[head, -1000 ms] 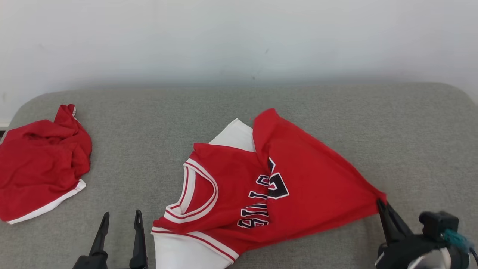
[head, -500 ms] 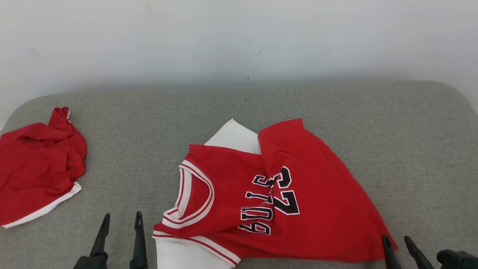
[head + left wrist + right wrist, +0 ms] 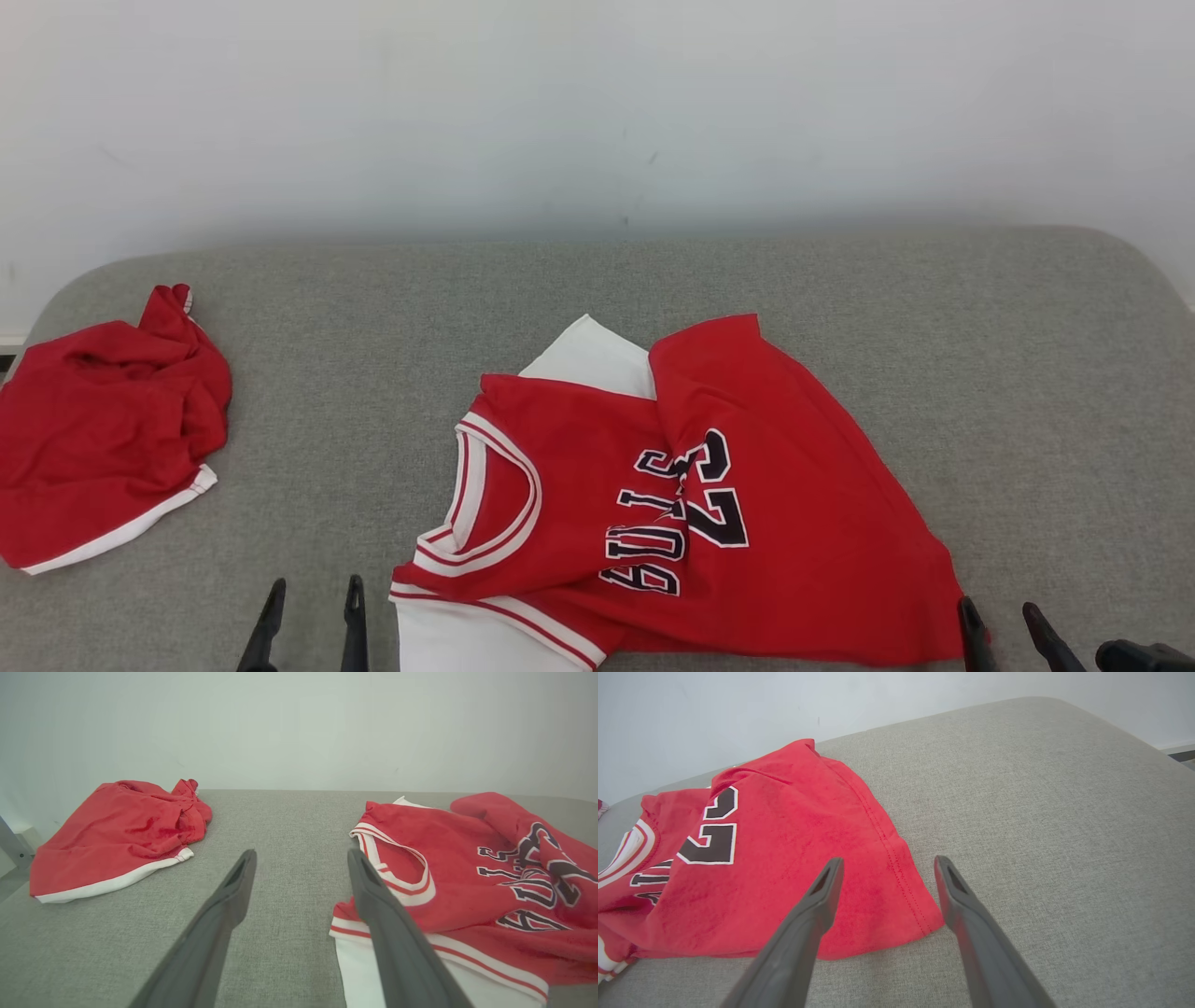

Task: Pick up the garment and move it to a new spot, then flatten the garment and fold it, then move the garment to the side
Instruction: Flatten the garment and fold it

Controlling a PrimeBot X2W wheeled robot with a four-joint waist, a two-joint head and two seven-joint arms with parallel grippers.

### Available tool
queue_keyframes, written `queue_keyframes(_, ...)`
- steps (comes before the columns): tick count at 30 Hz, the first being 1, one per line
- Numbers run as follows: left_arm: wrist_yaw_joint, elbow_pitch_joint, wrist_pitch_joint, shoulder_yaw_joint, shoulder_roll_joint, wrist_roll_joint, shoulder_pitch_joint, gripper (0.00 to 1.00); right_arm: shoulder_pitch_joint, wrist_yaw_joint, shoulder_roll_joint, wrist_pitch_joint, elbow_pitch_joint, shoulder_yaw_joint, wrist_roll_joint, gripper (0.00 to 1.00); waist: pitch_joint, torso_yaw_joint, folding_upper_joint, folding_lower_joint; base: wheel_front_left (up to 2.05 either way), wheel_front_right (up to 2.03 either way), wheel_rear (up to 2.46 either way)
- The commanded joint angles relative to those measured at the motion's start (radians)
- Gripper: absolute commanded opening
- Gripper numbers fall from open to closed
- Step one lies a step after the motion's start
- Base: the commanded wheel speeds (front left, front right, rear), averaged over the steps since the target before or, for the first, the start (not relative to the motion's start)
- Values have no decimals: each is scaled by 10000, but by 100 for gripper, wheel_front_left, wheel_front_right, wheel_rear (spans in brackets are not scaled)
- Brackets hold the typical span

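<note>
The garment is a red jersey with white trim and black lettering, lying loosely spread and rumpled on the grey cushion, neck hole to the left. In the right wrist view its hem corner lies on the cushion between and just beyond my fingers. My right gripper stands open at that lower right corner, holding nothing. My left gripper is open near the front edge, just left of the jersey's collar, apart from it.
A second red garment with a white hem lies crumpled at the far left of the grey cushion. A pale wall rises behind. The cushion's rounded right corner is far off, by the wall.
My right gripper opened and let go of the jersey's corner, which dropped flat onto the cushion. The gripper drew back toward the front edge. The head camera shifted slightly.
</note>
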Motion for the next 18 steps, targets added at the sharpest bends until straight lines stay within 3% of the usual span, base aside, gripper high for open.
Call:
queue_keyframes(1, -82, 108, -33, -31, 46, 82, 130, 100, 80, -23, 38, -70, 32, 24, -64, 100, 4, 6, 0, 1, 0, 0, 0)
queue_keyframes(10, -455, 1353, -33, -944, 64, 31, 583, 100, -33, -23, -110, -244, 578, 48, 2, 100, 53, 49, 0, 1, 0, 0, 0)
queue_keyframes(18, -531, 2563, -33, -1428, 18, -483, 679, 100, -381, -23, -368, -422, 1711, 233, 82, 100, 114, 15, 0, 1, 0, 0, 0)
